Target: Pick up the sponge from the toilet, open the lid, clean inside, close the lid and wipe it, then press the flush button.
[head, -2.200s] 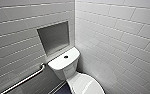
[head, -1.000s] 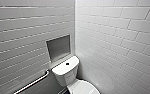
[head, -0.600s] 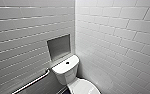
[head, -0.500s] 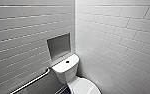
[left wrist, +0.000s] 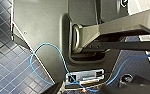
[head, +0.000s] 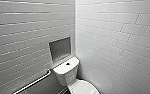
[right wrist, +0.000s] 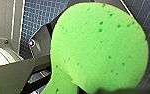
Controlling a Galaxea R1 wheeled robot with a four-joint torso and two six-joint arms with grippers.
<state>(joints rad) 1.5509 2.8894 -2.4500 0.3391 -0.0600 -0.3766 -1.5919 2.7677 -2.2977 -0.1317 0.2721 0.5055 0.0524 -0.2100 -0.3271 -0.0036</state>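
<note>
- Green sponge (right wrist: 98, 47) hangs right before my right wrist camera, off the blue-tiled floor (right wrist: 36, 17). I judge the right gripper (right wrist: 87, 91) is closed on its narrow end, ready for wiping, though the grip itself is blurred.
- Left gripper (left wrist: 82, 90) is parked close to the robot's own body, out of the way; I cannot tell how it stands.
- Toilet (head: 71, 75) sits tucked in the corner, with the flush button (head: 67, 63) in the middle of the tank top (head: 62, 68).
- Lid (head: 84, 88) looks down, so whatever the bowl holds is hidden from me.
- Wall niche (head: 60, 48) above the tank holds nothing I can make out.
</note>
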